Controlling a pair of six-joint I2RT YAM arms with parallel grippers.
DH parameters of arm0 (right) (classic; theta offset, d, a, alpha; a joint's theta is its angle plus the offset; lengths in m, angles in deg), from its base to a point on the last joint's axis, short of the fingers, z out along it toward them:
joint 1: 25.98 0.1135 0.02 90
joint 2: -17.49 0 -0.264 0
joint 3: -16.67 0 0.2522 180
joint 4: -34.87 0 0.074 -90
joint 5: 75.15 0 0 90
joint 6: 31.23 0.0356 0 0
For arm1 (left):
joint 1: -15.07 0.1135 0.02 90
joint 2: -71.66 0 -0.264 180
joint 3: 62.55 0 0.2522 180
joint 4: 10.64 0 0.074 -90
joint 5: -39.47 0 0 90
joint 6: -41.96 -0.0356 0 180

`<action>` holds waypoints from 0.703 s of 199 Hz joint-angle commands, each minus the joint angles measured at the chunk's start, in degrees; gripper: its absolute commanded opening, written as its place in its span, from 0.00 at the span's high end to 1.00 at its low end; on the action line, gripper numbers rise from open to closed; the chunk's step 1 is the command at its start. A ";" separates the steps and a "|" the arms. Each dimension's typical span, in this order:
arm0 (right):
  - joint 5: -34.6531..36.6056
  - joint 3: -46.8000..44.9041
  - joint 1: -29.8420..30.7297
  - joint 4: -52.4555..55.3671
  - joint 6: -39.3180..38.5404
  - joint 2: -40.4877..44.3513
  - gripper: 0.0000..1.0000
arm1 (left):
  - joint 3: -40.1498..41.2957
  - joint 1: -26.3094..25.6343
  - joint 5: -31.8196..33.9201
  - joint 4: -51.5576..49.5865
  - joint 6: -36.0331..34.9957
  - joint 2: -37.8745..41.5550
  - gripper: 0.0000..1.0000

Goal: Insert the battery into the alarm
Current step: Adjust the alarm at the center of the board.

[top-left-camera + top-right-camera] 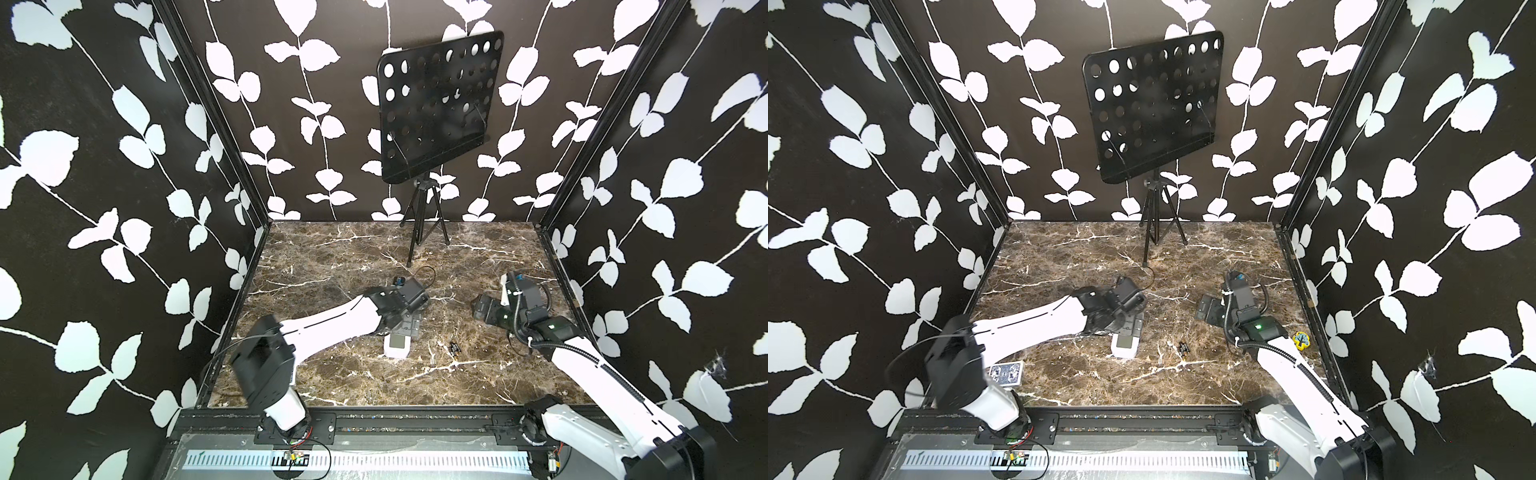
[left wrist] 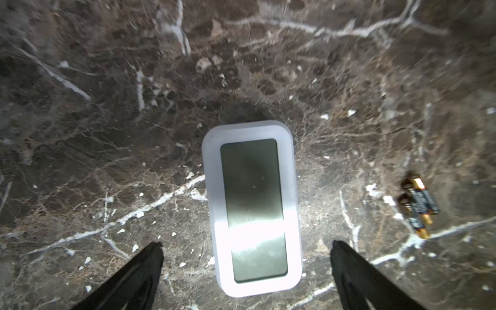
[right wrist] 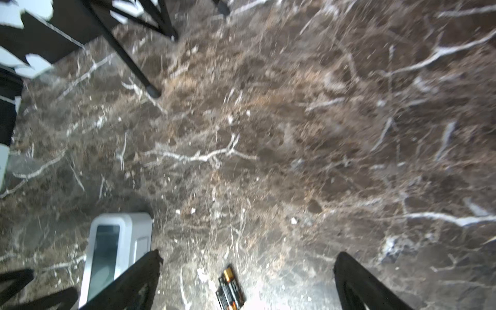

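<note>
as the alarm (image 2: 252,209) lies face up beneath it, the left claw (image 2: 247,244) hangs spread.

clear tabletop (image 1: 478,374) gap between alarm (image 1: 397,347) and batteries (image 1: 454,348); music stand (image 1: 423,186) legs crowd the far middle.

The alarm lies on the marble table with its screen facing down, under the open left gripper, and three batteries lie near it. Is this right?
Not quite: the alarm lies with its grey screen facing up, as the left wrist view shows. The rest holds: it is on the marble table, under the open left gripper, with three batteries near it.
</note>
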 commanded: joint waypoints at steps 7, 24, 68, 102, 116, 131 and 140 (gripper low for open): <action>2.67 -1.86 2.02 1.10 3.56 0.77 0.01 | -3.78 -0.24 -1.97 -6.06 -0.37 -4.43 0.01; 2.85 -1.79 2.11 0.88 3.54 0.86 0.01 | -5.93 -0.23 -3.18 -6.80 -0.84 -7.64 0.01; 2.00 -1.87 2.44 0.31 3.40 0.16 0.01 | -5.09 -0.24 -4.35 -4.02 1.11 -11.02 0.01; 1.01 -1.60 2.49 -0.69 2.98 -0.52 0.01 | -6.66 -0.24 -2.58 -5.84 2.06 -13.25 0.03; -0.24 -1.69 2.58 -1.83 2.80 -1.11 0.01 | -6.71 -0.15 -2.25 -5.57 2.43 -13.71 0.07; -1.48 -1.95 2.66 -2.77 2.70 -1.60 0.01 | -6.65 0.17 -2.88 -5.09 3.01 -14.06 0.15; -1.93 -2.13 2.80 -3.32 2.70 -1.55 0.01 | -6.64 0.49 -3.48 -4.83 3.45 -14.28 0.19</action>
